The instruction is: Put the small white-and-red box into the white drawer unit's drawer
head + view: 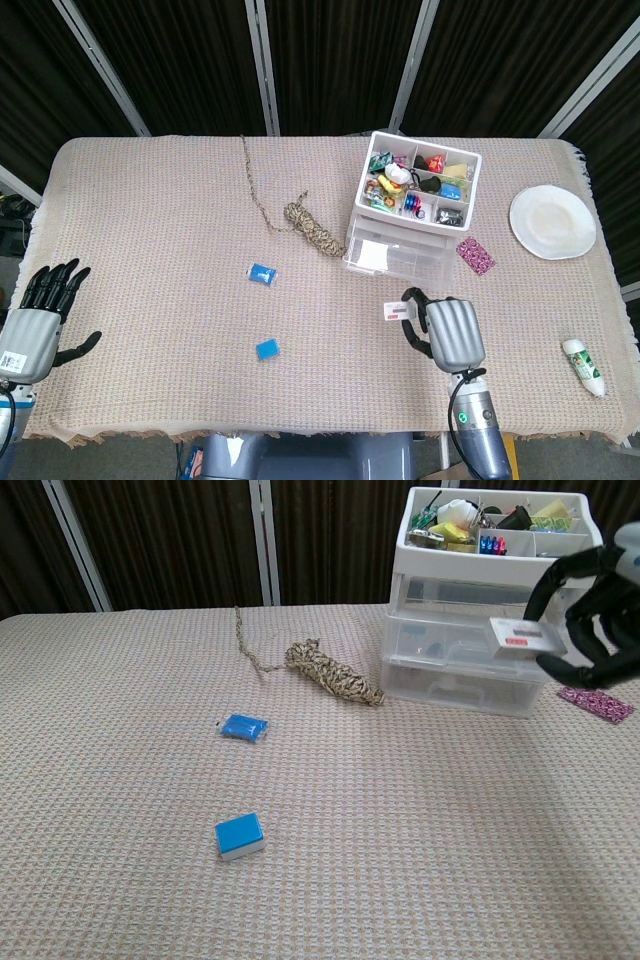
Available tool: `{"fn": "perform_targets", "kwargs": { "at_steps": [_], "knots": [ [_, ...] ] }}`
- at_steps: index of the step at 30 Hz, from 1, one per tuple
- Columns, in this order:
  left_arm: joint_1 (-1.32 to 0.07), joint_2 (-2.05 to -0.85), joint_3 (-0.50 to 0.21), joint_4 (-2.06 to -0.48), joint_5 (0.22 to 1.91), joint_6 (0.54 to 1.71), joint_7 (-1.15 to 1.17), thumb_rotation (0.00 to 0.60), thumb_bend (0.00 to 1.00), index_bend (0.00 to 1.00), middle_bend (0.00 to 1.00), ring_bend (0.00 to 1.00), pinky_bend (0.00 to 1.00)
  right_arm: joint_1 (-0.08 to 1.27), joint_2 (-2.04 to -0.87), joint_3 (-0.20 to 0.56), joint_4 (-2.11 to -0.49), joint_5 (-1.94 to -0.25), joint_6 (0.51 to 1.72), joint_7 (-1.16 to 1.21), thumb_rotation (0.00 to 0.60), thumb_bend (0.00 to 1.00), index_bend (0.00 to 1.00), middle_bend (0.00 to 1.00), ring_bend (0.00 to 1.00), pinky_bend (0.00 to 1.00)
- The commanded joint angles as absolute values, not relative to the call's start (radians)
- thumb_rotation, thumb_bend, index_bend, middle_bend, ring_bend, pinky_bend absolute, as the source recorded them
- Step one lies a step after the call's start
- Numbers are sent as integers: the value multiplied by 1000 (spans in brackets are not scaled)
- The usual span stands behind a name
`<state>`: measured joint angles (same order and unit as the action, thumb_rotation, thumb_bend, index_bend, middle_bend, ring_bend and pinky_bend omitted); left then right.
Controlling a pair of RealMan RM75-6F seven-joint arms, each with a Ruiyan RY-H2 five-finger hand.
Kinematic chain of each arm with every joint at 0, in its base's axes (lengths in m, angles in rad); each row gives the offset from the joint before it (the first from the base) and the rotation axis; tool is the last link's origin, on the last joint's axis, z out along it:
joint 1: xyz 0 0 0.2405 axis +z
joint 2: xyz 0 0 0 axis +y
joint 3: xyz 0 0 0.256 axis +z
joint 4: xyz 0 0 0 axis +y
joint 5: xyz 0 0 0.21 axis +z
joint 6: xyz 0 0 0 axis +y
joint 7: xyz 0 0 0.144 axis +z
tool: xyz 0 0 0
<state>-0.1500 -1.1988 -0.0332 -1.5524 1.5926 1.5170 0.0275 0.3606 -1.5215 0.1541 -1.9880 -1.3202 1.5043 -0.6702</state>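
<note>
A: Where is the small white-and-red box (520,637) seen?

B: It is pinched by the right hand (447,329), lifted just in front of the white drawer unit (402,245).

A: And the left hand (42,315)?

B: Nothing is held; its fingers are spread, far left of the unit.

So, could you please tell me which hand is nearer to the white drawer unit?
Right. The right hand holds the small white-and-red box just in front of the white drawer unit; the left hand is at the table's far left edge.

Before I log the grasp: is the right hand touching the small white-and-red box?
Touching. The chest view shows the right hand pinching the small white-and-red box between its dark fingers.
</note>
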Motion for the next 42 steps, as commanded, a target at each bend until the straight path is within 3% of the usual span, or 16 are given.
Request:
{"fn": "perform_targets", "kwargs": {
  "at_steps": [1, 10, 15, 20, 25, 33, 38, 42],
  "knots": [
    [-151, -1199, -33, -1553, 1594, 1517, 27, 600, 239, 33, 0, 0, 0, 401, -1505, 250, -2003, -1251, 1493, -711, 600, 321, 595, 774, 801, 714],
    [-151, -1196, -32, -1555, 1592, 1514, 21, 600, 242, 33, 0, 0, 0, 507, -1568, 392, -1889, -1087, 1453, -792, 600, 320, 595, 775, 801, 714],
    [-152, -1195, -32, -1555, 1591, 1512, 15, 600, 240, 33, 0, 0, 0, 546, -1602, 431, -1799, -1021, 1452, -815, 600, 309, 578, 775, 801, 714],
    [-153, -1194, -33, -1555, 1591, 1510, 11, 600, 241, 33, 0, 0, 0, 553, -1612, 445, -1761, -965, 1452, -808, 600, 245, 467, 772, 801, 714],
    [-153, -1194, -32, -1556, 1590, 1508, 10, 600, 242, 34, 0, 0, 0, 548, -1605, 426, -1761, -965, 1453, -791, 600, 191, 292, 757, 789, 714],
    [-152, -1194, -32, -1559, 1588, 1509, 14, 600, 240, 34, 0, 0, 0, 527, -1580, 354, -1814, -1052, 1475, -751, 600, 168, 233, 678, 720, 667],
    [-152, -1194, -32, -1558, 1588, 1509, 14, 600, 240, 34, 0, 0, 0, 503, -1551, 295, -1845, -1170, 1488, -676, 600, 167, 244, 500, 527, 539],
    [-152, -1195, -32, -1558, 1587, 1509, 14, 600, 240, 34, 0, 0, 0, 471, -1510, 197, -1805, -1392, 1521, -543, 600, 168, 268, 390, 395, 483]
  ]
}}
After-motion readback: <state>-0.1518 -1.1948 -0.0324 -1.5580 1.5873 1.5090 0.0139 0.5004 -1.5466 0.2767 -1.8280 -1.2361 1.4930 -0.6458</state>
